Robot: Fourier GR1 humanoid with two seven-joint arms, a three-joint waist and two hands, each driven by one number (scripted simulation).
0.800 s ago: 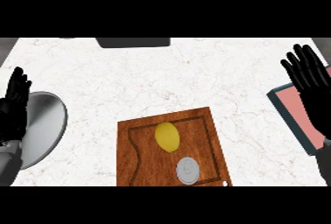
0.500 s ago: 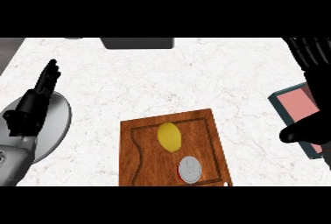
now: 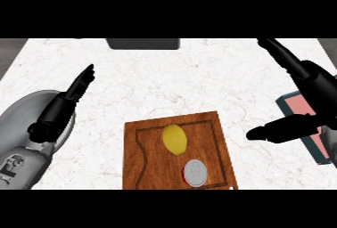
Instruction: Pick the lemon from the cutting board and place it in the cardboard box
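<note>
A: Where's the lemon (image 3: pixel 174 139)?

B: On the board (image 3: pixel 141 169), upper middle, lying lengthwise. A small round red-and-grey thing (image 3: pixel 194 172) sits just below it on the same board. Nothing is touching the lemon.

A: Right hand (image 3: pixel 309 95)?

B: Over the right side of the counter (image 3: pixel 171 84), right of the board. Fingers straight and together, pointing up and away; thumb sticks out left toward the board. Holds nothing. The lemon is left of it and lower in view, apart, with the board's right edge between them.

A: Left hand (image 3: pixel 66 104)?

B: At left, seen edge-on, fingers straight and pressed together, empty. It overlaps a grey plate (image 3: pixel 20 116). Looks parked.

A: Step?

B: Reach, I'd say. Not yet at the lemon.

A: How to do it well?

B: Bring the right hand left and down over the lemon, spread thumb from fingers, and close across its narrow width, not end to end. Come from above so the round thing below isn't knocked. It's rounded and may roll on the flat board, so center before closing.

A: Box?

B: Can't name it for sure. There's a pink tray-like thing with a dark rim (image 3: pixel 322 151) at right, partly behind the hand, and a dark object (image 3: pixel 143 43) at the top edge.
</note>
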